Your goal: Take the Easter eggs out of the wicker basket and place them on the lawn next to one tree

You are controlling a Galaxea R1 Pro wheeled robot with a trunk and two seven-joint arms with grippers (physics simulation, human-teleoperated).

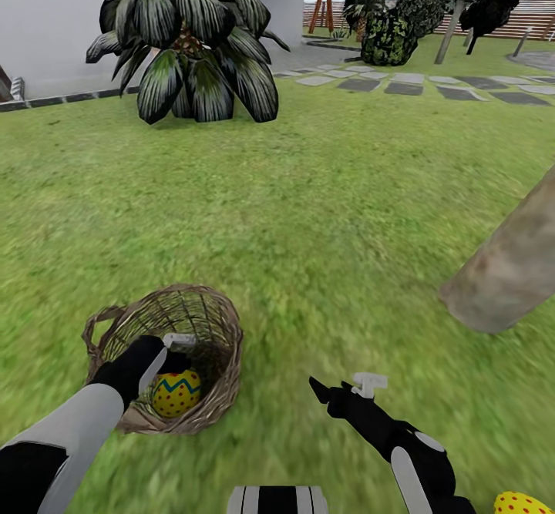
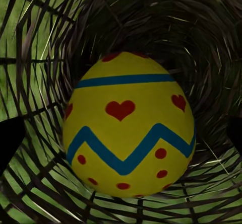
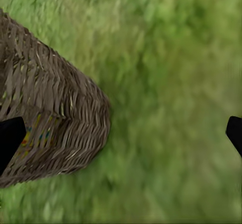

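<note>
Jaws of the left gripper (image 1: 171, 360) reach spread wide into the wicker basket (image 1: 218, 321), flanking an Easter egg (image 1: 176, 393) without touching it; the left wrist view reveals its red heart (image 2: 120, 109) and blue zigzag. Right gripper (image 1: 343, 392) hovers with jaws parted over the lawn (image 1: 324, 213) beside the basket. A second egg (image 1: 523, 503) lies near a tree trunk (image 1: 512, 263). Beyond stand a palm (image 1: 189, 44), paving slabs (image 1: 416, 86) and white wall (image 1: 54, 21).

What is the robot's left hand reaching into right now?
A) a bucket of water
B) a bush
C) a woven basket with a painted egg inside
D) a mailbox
C: the left gripper is down inside the basket, right over the egg.
</note>
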